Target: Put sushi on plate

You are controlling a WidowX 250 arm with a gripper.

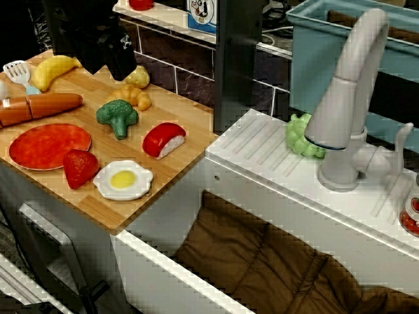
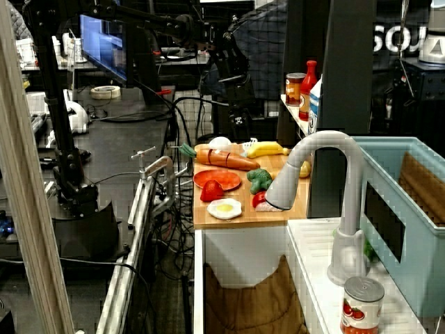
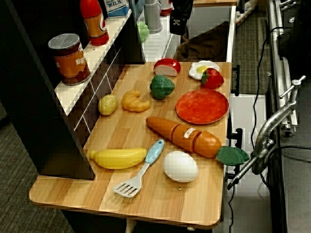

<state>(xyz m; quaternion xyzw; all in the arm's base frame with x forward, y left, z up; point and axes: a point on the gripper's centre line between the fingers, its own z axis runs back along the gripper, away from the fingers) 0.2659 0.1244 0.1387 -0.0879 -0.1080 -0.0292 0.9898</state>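
Though off the plate [image 1: 46, 145], sushi [image 1: 163, 139] red-over-white | pincer [image 1: 121, 55] state unclear

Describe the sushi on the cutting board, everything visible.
The sushi is a small oblong toy nigiri: glossy red top over a white rice-like base, plastic-looking. It sits upright on the wooden board, near the edge toward the sink, right of the broccoli and above the fried egg. It touches nothing but the board. It is apart from the red plate, not on it. The gripper hangs over the board's back, away from it; its jaws are not discernible.
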